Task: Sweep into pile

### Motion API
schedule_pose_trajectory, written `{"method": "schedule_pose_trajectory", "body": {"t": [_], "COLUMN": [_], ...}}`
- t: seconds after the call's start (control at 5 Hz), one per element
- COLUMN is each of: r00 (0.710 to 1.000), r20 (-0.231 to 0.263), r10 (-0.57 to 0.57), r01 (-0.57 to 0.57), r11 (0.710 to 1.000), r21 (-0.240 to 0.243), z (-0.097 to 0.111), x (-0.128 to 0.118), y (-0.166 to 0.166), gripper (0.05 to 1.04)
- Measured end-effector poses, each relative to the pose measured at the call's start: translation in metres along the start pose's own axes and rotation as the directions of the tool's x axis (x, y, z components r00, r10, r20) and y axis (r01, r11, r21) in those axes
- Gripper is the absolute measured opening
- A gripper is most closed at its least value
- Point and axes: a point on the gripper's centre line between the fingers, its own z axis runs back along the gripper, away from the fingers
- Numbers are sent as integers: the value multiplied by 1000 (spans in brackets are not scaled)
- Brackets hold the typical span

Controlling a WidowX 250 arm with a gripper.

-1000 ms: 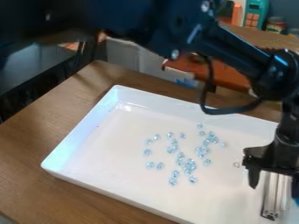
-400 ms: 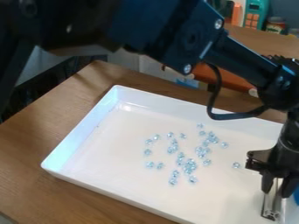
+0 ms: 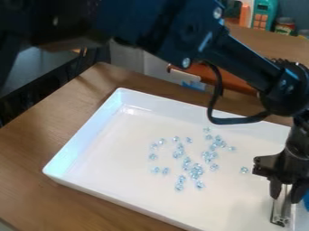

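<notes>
My gripper (image 3: 287,193) is low at the right end of the white tray (image 3: 154,207), its two fingers shut on an upright silver tool (image 3: 280,213). The tool's lower end stands in the tray near its front right part. Many small clear bluish beads (image 3: 196,170) lie scattered about the middle of the tray, some in tight clumps and some single. One bead (image 3: 244,170) sits apart from the others, a little left of the gripper.
The tray rests on a brown wooden table (image 3: 36,149), with its raised walls all round the beads. At the right edge is a blue object (image 3: 306,201), partly cut off. A jar and a teal toy (image 3: 264,13) stand in the background.
The gripper's fingers were wide apart around the silver tool and have come together on it. The upper arm has shifted slightly. The beads look unmoved.
</notes>
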Motion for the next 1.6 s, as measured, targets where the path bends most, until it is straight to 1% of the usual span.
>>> {"method": "schedule_pose_trajectory", "body": {"t": [0.2,0.4,0.6,0.8,1.0,1.2,1.4,1.6], "r00": [1000,1000,999,998,998,999,998,998], "r20": [1,-20,-38,-50,-45,-43,-49,-50], "r10": [-6,4,30,39,40,12,-30,-44], "r01": [6,-4,-29,-38,-38,-9,35,51], "r11": [1000,1000,999,999,999,998,994,987], "r21": [11,18,20,23,35,66,108,151], "z": [0,0,1,2,3,6,9,12], "x": [0,2,12,15,19,18,12,9], "y": [14,44,81,110,143,170,198,222], "gripper": [328,328,328,328,328,328,328,328]}}
